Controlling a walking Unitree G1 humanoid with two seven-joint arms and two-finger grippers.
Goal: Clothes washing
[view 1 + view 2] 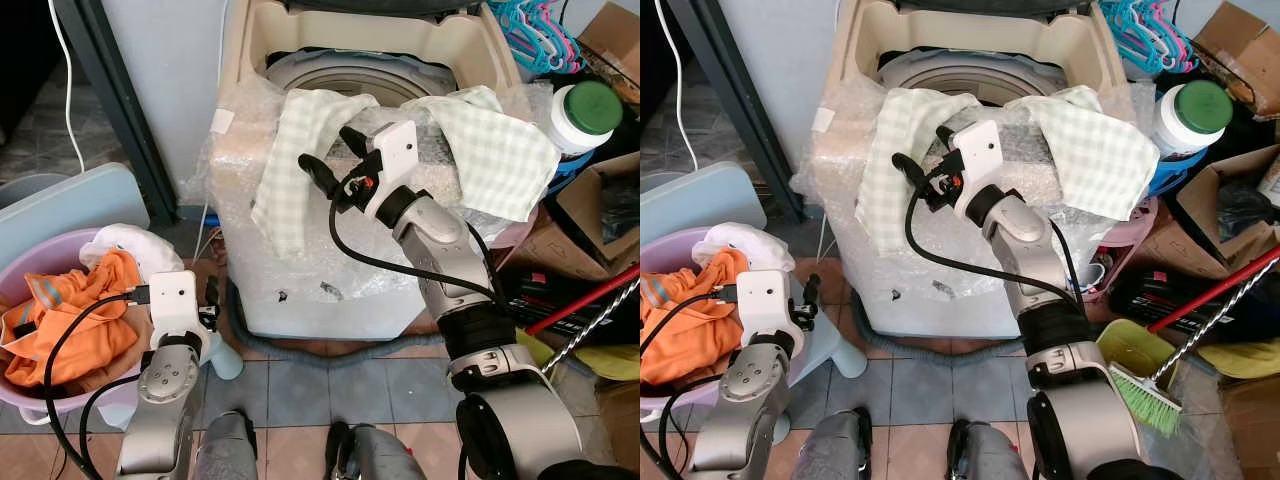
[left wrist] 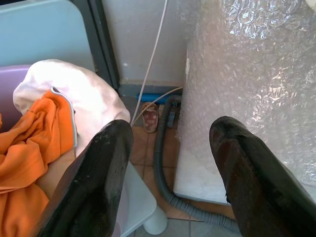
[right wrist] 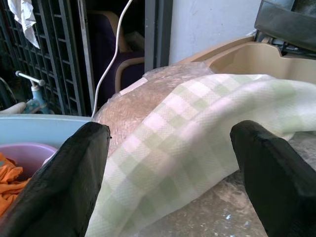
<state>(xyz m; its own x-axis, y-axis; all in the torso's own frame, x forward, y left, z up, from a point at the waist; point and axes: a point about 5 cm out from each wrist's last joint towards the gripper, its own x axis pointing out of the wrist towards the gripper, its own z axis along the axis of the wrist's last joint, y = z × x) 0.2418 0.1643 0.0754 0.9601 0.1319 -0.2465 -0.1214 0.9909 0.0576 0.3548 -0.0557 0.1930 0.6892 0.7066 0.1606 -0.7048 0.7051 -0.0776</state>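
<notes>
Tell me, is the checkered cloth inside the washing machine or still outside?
Outside. The checkered cloth hangs over the front rim of the washing machine, draped down its bubble-wrapped front. The right gripper, open, is at it.

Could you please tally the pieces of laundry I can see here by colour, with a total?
Green-and-white checked cloth draped over the bubble-wrapped washing machine's front edge: 1
Orange garment in the purple plastic basin: 1
White garment in the same basin: 1
Beige piece in the same basin: 1
Total: 4

Soft woven checked cloth, crinkly glossy bubble wrap; smooth beige plastic washing machine
</notes>
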